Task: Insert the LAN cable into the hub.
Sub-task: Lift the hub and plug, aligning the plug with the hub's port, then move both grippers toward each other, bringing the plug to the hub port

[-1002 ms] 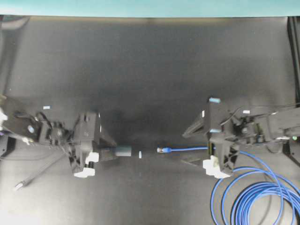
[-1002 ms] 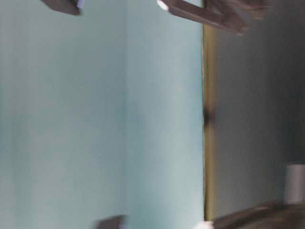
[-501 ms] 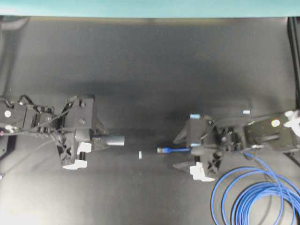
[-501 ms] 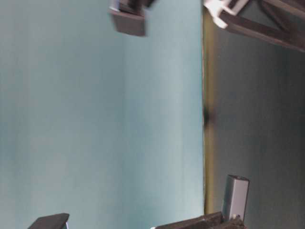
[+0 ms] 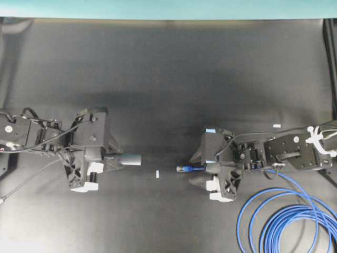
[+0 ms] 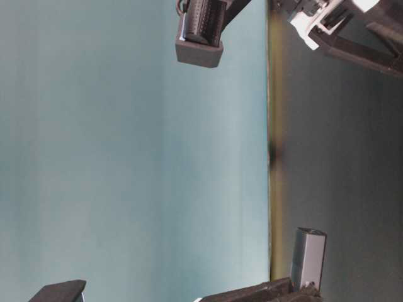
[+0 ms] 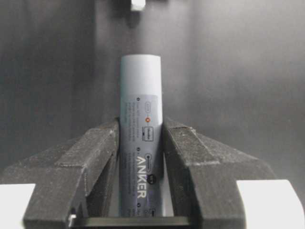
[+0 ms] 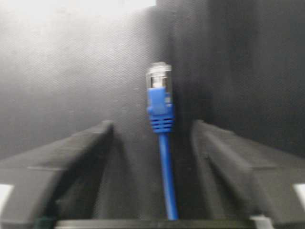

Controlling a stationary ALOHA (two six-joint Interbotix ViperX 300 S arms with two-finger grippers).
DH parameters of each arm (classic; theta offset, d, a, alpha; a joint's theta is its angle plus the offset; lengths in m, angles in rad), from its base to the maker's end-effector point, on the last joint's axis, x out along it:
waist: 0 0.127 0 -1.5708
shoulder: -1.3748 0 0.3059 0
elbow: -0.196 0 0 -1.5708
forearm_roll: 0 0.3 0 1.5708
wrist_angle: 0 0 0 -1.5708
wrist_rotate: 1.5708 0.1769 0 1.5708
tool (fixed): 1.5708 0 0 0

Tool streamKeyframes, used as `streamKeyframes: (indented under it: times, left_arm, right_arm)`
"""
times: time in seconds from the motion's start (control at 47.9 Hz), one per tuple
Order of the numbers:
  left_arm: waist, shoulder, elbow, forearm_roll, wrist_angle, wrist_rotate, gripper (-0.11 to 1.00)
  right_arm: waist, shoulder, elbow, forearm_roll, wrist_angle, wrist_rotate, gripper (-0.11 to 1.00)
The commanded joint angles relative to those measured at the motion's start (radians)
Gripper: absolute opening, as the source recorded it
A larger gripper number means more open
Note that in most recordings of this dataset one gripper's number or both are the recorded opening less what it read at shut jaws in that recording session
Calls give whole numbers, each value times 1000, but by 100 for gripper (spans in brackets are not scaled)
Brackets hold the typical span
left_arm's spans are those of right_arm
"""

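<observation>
wrist views show left jaws clamped on the hub (image 7: 140, 138), right jaws apart, flanking the lan cable (image 8: 161, 114) untouched.

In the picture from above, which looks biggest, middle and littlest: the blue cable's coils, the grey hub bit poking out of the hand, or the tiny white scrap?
1. LAN cable coils, biggest.
2. Hub, the part showing beyond the left hand.
3. White scrap, smallest.

The cable (image 8: 164, 157) is bright blue with a clear plug, the hub (image 7: 140, 138) pale grey with white lettering and a small orange dot, the tabletop (image 5: 168, 68) matte black, the scrap (image 5: 157, 173) white, and both grippers black with white blocks.
</observation>
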Motion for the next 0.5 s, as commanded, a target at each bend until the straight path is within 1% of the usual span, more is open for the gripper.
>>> streamKeyframes:
  times: [0.0,0.104,0.146,0.313,0.48]
  left_arm:
    - [-3,-6,-18,3,-3,0,28]
    - [-3,-6,-18,3,-3,0,28]
    - [-3,-6,-18,3,-3,0,28]
    - [-5,-3,-28,3,-2,2,28]
    - [-6,15,-61,3,25,2,28]
  right_arm:
    - [8,12,-8,3,18,3,47]
    - [9,14,-12,9,34,8,19]
    - [9,14,-15,14,34,9,10]
    - [8,-8,-29,18,41,34,10]
    - [0,-94,-41,18,86,49,9]
